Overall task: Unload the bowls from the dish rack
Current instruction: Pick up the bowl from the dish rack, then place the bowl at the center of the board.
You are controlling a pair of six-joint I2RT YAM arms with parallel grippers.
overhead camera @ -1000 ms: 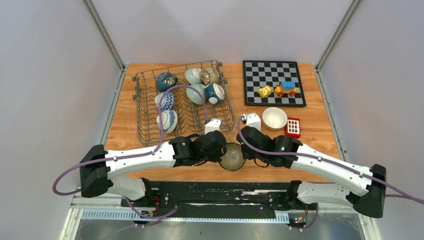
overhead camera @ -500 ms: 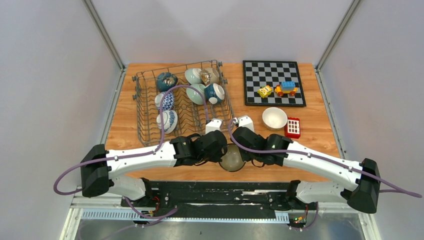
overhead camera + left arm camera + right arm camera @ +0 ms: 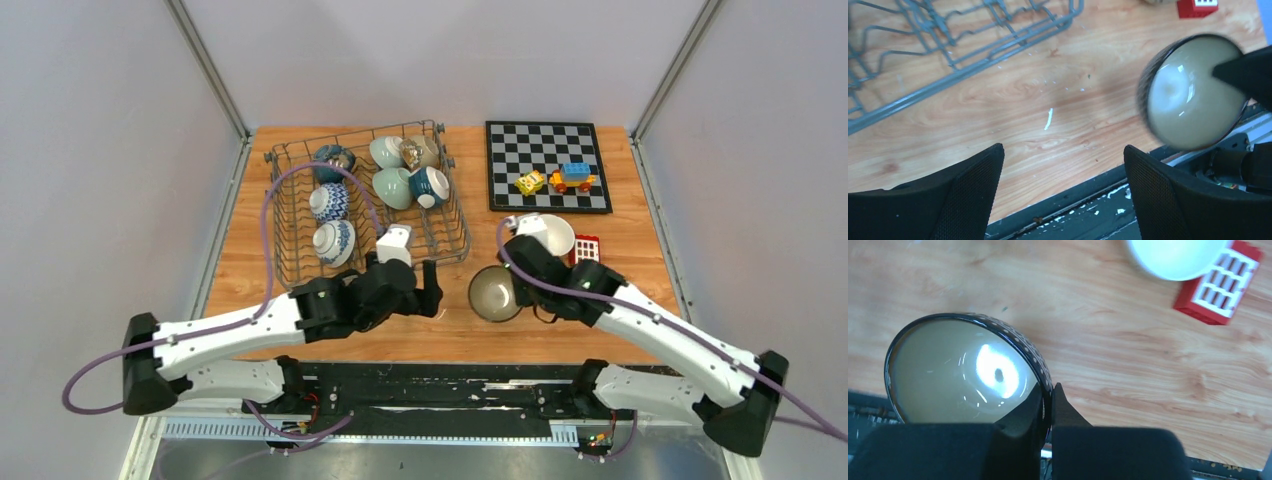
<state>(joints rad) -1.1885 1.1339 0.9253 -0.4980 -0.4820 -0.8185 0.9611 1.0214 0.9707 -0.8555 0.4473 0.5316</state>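
Observation:
The grey wire dish rack (image 3: 289, 252) stands at the left of the table and holds several bowls, among them blue-and-white ones (image 3: 333, 241) and pale green ones (image 3: 392, 187). My right gripper (image 3: 517, 291) (image 3: 1048, 390) is shut on the rim of a beige bowl with a dark dotted outside (image 3: 494, 293) (image 3: 963, 367) (image 3: 1193, 92), one finger inside and one outside, well above the wood right of the rack. My left gripper (image 3: 428, 290) (image 3: 1063, 148) is open and holds nothing, to the left of that bowl near the table's front edge. A cream white bowl (image 3: 549, 236) (image 3: 1175, 257) rests upright on the table.
A black-and-white chessboard (image 3: 547, 140) with small toy blocks (image 3: 560, 180) lies at the back right. A red block (image 3: 585, 254) (image 3: 1218, 287) sits beside the white bowl. The rack's front corner (image 3: 1068, 17) is close ahead of the left gripper.
The left gripper let go of the beige bowl, opened wide and drew back to the left. The right gripper closed on the rim and carried the bowl to the right.

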